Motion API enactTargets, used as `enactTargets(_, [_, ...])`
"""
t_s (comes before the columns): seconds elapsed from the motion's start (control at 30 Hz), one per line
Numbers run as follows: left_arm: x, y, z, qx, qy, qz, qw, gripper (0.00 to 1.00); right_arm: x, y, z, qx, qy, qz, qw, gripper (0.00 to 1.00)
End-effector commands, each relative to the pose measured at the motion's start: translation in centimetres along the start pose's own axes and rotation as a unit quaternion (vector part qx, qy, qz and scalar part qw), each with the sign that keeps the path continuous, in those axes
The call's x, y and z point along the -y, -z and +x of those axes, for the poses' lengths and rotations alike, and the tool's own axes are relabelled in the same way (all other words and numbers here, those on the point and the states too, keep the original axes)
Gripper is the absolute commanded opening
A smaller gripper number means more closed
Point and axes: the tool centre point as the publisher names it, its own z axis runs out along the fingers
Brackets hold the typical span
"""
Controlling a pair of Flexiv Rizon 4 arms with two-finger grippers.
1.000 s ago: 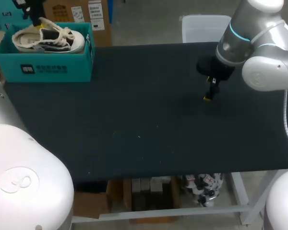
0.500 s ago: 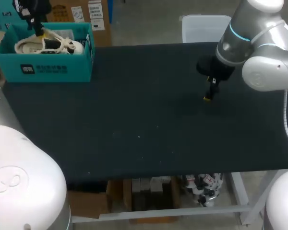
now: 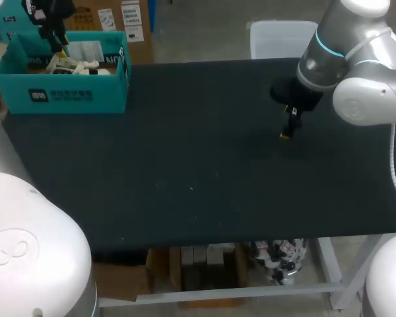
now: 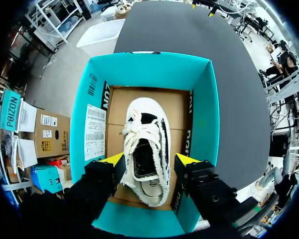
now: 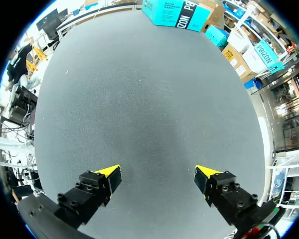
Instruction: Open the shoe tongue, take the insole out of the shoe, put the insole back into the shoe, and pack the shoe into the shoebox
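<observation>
The white shoe (image 4: 147, 134) is lying flat on the floor of the teal shoebox (image 4: 199, 114), directly under the left gripper (image 4: 150, 160). Its long axis is running straight ahead from the gripper, w/ the heel betw. the fingers and the toe farther ahead. This gripper is pointing down into the box, standing open on both sides of the heel & apparently not touching it. The right gripper (image 5: 158, 174) is hanging well apart over the dark surface (image 5: 149, 89), wide open, holding nothing.
</observation>
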Motion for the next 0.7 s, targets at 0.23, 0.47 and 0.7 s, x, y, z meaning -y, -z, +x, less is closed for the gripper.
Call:
enactTargets(0.23, [2.4, 3.7, 4.1, 0.031, -0.006, -0.009, 0.999, 1.00, 0.0, 0.0, -0.1, -0.001, 0.000, 0.001, 1.000, 1.00])
enactTargets(0.47, [5.5, 4.7, 7.7, 0.024, 0.007, -0.002, 1.000, 1.00, 0.0, 0.0, -0.1, -0.001, 0.000, 0.001, 1.000, 1.00])
enactTargets(0.7, [7.9, 5.0, 11.2, 0.020, 0.005, -0.012, 1.000, 1.00, 0.0, 0.0, -0.1, -0.001, 0.000, 0.001, 1.000, 1.00])
